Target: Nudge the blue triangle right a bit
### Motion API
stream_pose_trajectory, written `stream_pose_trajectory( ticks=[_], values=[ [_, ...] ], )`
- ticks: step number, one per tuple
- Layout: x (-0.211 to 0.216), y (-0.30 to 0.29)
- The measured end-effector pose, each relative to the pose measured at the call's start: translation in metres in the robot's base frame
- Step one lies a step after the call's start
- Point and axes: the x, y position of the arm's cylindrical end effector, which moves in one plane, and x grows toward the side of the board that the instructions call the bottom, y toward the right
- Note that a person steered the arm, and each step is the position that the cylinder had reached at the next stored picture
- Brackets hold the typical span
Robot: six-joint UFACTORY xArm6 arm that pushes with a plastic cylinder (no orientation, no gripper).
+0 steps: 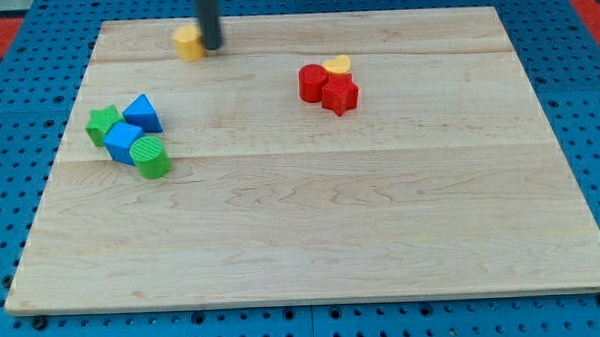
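Observation:
The blue triangle (pixel 143 113) sits at the view's left on the wooden board (pixel 312 218). It touches a blue cube (pixel 123 142) below it, with a green star (pixel 102 124) at its left and a green cylinder (pixel 152 157) lower right. My tip (pixel 213 47) stands near the board's top edge, touching the right side of a yellow block (pixel 187 40). The tip is well above and to the right of the blue triangle, apart from it.
A red cylinder (pixel 313 82), a red star (pixel 340 94) and a yellow heart (pixel 337 65) cluster at the upper middle right. The board lies on a blue pegboard (pixel 8 109).

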Motion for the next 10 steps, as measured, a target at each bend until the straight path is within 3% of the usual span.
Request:
stream_pose_trajectory(
  ticks=[2,7,9,10],
  values=[
    [0.031,-0.021],
    [0.031,-0.009],
    [0.032,0.106],
    [0.045,0.126]
  ],
)
